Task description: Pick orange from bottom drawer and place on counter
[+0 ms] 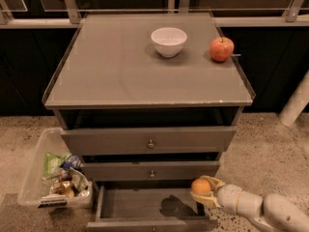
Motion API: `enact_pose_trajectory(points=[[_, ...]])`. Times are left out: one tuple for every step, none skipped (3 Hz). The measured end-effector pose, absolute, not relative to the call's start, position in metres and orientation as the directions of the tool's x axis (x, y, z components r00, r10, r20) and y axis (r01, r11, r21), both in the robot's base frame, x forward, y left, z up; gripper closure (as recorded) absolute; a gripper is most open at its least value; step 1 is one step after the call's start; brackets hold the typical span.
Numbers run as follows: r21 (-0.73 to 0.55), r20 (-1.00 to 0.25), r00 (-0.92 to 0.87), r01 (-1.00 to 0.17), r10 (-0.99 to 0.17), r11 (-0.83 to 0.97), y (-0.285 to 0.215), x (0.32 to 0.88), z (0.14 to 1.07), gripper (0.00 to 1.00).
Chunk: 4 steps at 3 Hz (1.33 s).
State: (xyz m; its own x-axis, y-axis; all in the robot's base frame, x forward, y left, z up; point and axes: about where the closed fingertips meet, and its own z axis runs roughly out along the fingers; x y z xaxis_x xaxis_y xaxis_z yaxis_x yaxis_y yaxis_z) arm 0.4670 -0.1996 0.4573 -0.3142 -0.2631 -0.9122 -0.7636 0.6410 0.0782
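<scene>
Pincer (203, 191) grips orange (200, 185) over bottom drawer's (135, 206) right side.

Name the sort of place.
Likely a robot test kitchen: a grey drawer cabinet whose counter bears a white bowl and an apple, and a bin of snack packets on the floor. The gripper holds the orange over the open bottom drawer.

The white arm (270, 209) reaches in from the lower right, lying nearly level, its gripper (203, 193) clasped around the orange (200, 186) above the right edge of the bottom drawer (140, 206).
</scene>
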Motion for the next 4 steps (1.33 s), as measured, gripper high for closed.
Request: enact_pose_trajectory(points=[[0.064, -0.911, -0.298, -0.785, -0.285, 0.616, -0.198, 0.466, 0.468, 1.00], [0.009, -0.912, -0.236, -0.827, -0.334, 0.562, -0.189, 0.461, 0.514, 1.00], [-0.110, -0.888, -0.137, -0.864, -0.439, 0.492, -0.169, 0.462, 0.582, 1.00], [-0.217, -0.840, -0.065, -0.869, -0.538, 0.444, -0.151, 0.470, 0.646, 1.00]])
